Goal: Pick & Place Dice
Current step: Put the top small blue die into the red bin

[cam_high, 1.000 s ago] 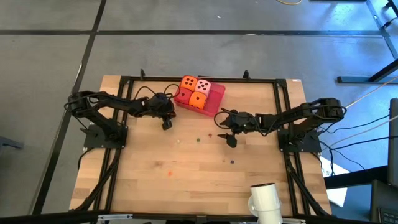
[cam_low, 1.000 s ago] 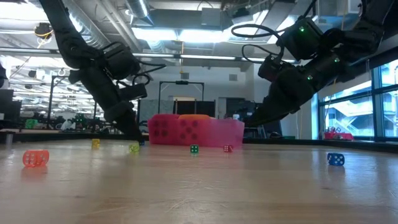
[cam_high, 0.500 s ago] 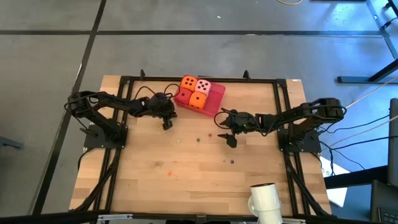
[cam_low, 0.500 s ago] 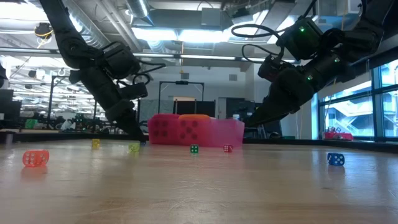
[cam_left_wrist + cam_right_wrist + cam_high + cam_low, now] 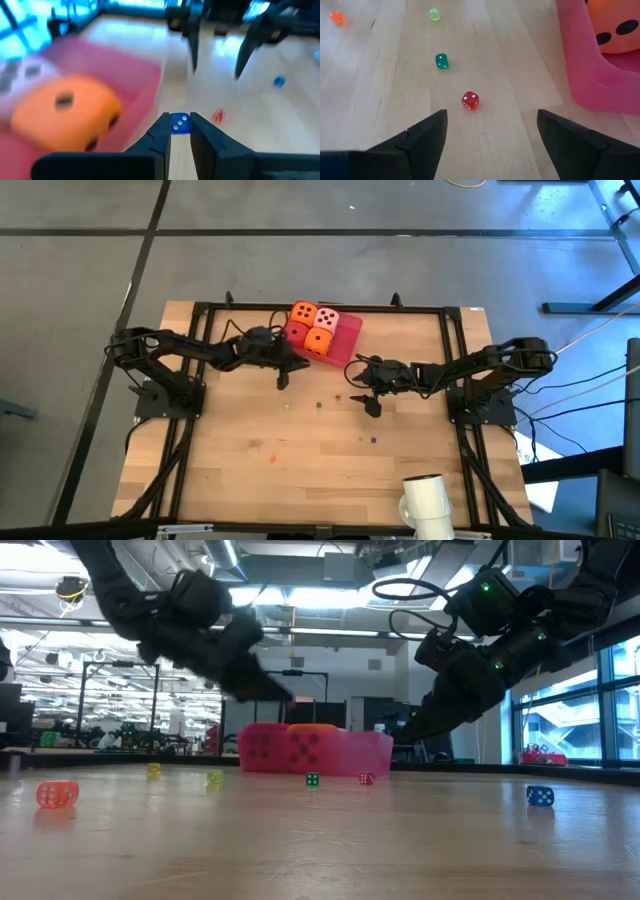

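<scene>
Four big soft dice sit in the pink tray [image 5: 347, 332] at the far middle of the table: two orange [image 5: 303, 312] [image 5: 318, 340], one pale pink [image 5: 327, 319], one red [image 5: 294, 332]. My left gripper [image 5: 296, 366] hangs in the air beside the tray's left end, shut on a tiny blue die [image 5: 180, 124]. In its wrist view an orange big die [image 5: 65, 111] is close by. My right gripper [image 5: 492, 131] is open and low over the table right of the tray. A tiny red die [image 5: 470, 100] lies on the wood just ahead of it. My left gripper pinches the tiny blue die by two opposite faces [image 5: 172, 125], only at the free ends of its fingers [image 5: 161, 131]. The fingers slant down from the table's left. The die is lifted clear of the table, its three-pip face toward the wrist camera.
More tiny dice lie loose on the wood: green [image 5: 441, 61], yellow-green [image 5: 434, 14], orange [image 5: 337, 17], yellow [image 5: 153, 771] and another blue [image 5: 539, 796]. A white mug [image 5: 428, 502] stands at the near edge. A black frame [image 5: 200, 308] borders the table.
My left gripper has risen from the table, where its fingers pointed down left of the tray. It has swung toward the right, up to the tray, tipping closer to level and carrying the tiny blue die clear of the wood. My right arm has kept still.
</scene>
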